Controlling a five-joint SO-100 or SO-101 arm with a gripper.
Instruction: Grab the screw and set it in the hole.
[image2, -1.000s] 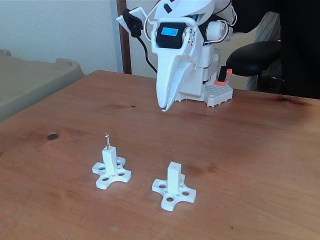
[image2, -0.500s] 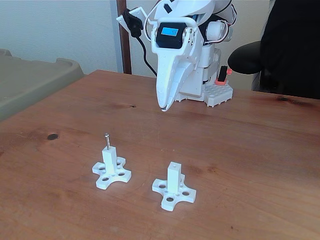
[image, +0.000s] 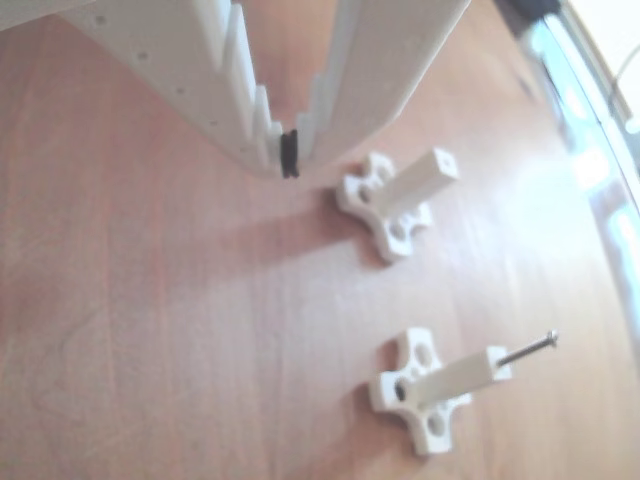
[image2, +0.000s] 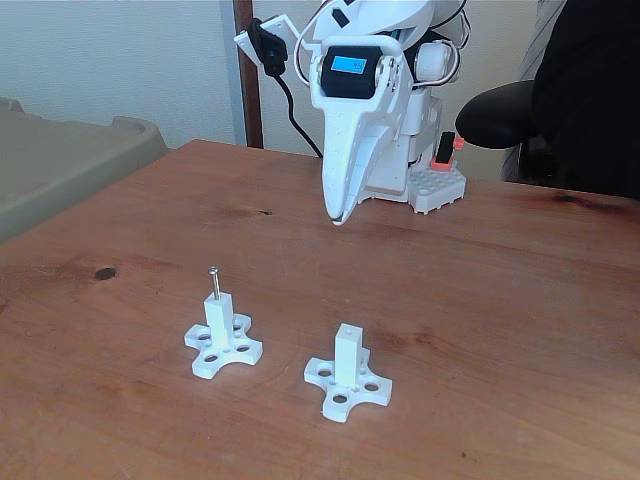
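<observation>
Around the gripper (image2: 338, 220) the brown wooden table (image2: 480, 300) is bare; the arm's white base (image2: 425, 180) with a red-orange part stands just behind it, and a dark chair (image2: 505, 112) is further back, to the right in the fixed view. At the far left a beige plastic lid or bin (image2: 70, 160) lies beside the table edge. Nothing stands between the gripper and the two white posts.

The gripper hangs above the table with its tip pointing down, the two fingers pressed together at the tip and holding nothing; in the other view (image: 288, 158) the toothed inner faces meet at a small black pad.

The screw (image2: 214, 281) stands upright in the top of the left post (image2: 222, 340), in front of the gripper and to its left in the fixed view, well apart from it. The second post (image2: 347, 372) stands nearly straight in front of the gripper, also well apart, and the hole (image2: 347, 328) in its top face is empty.
</observation>
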